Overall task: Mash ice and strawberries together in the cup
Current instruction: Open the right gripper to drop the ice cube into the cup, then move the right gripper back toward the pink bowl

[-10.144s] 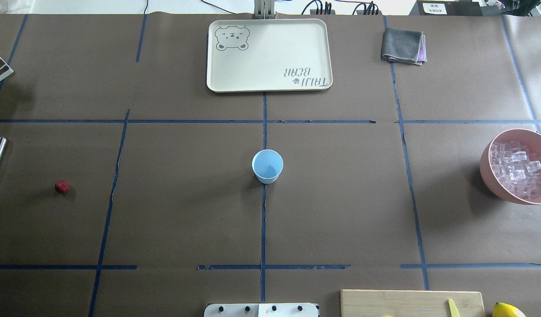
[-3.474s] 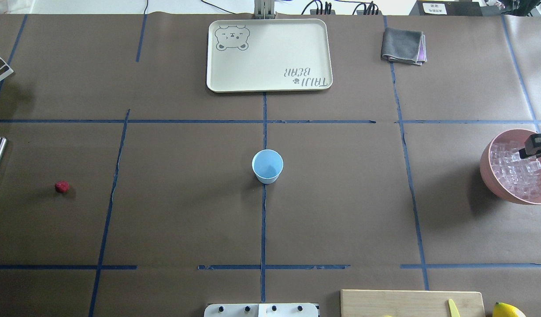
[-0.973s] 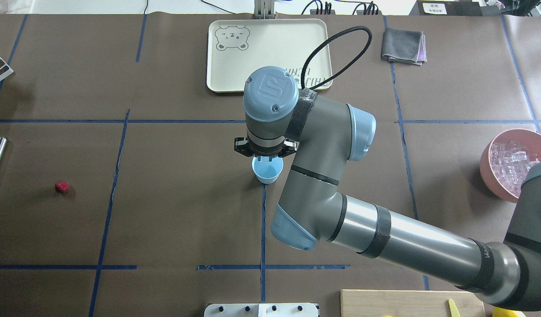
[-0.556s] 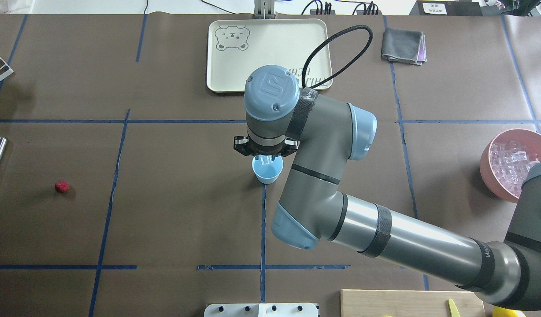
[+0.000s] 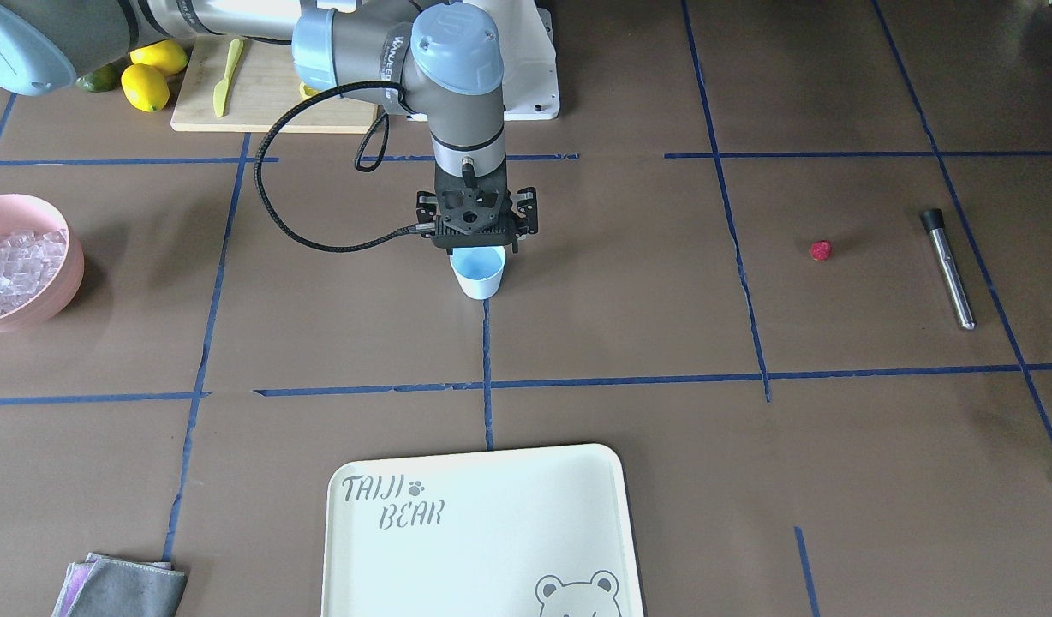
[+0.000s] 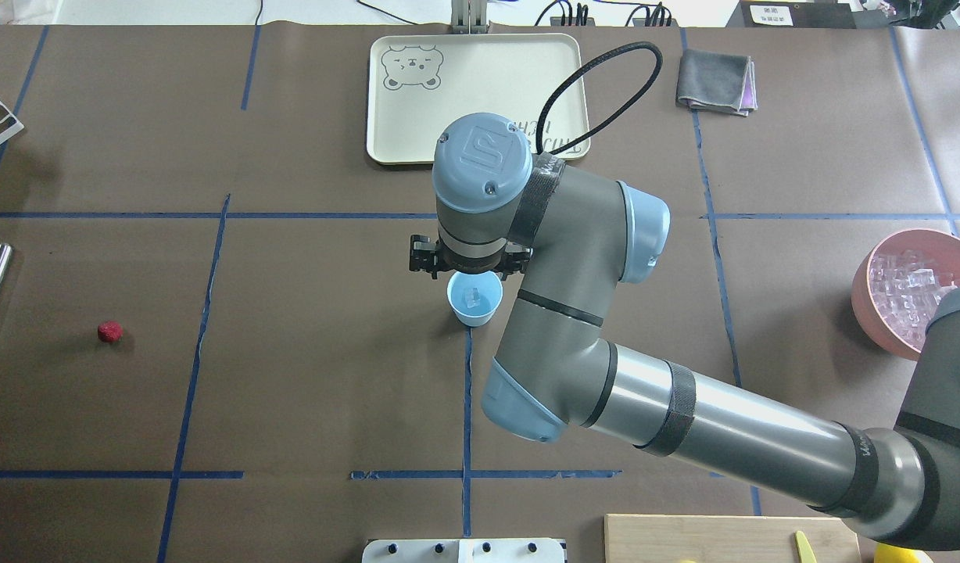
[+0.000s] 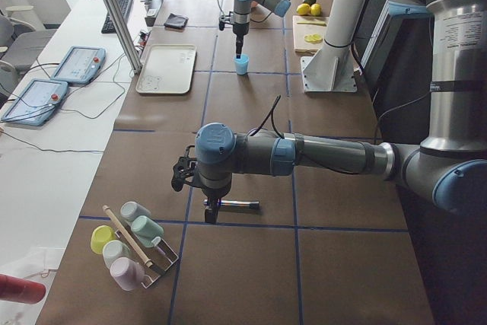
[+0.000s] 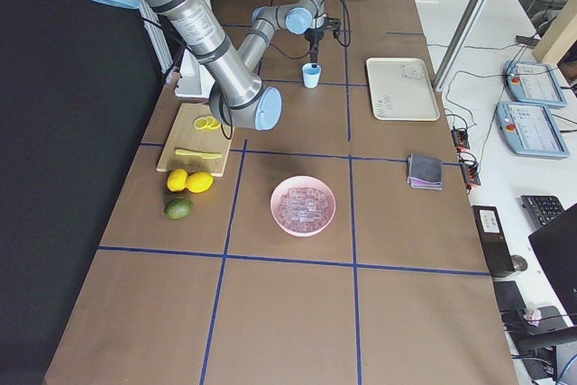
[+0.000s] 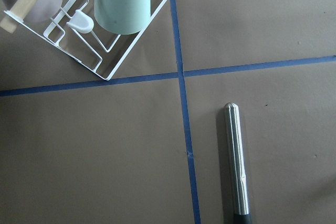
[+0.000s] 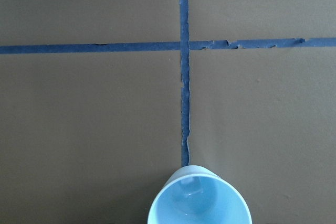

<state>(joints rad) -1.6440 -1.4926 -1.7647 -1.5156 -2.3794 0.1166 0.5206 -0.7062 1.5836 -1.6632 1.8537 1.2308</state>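
One glassy ice cube, tapered pale-blue cup, bumpy berry

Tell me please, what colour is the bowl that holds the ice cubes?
Pink. The bowl shows best in the exterior right view.

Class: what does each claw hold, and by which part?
Right claw: nothing; an ice cube lies in the cup. Left claw: nothing.

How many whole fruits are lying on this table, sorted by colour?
Yellow: 2 lemons
Green: 1 round fruit
Red: 1 raspberry
Total: 4
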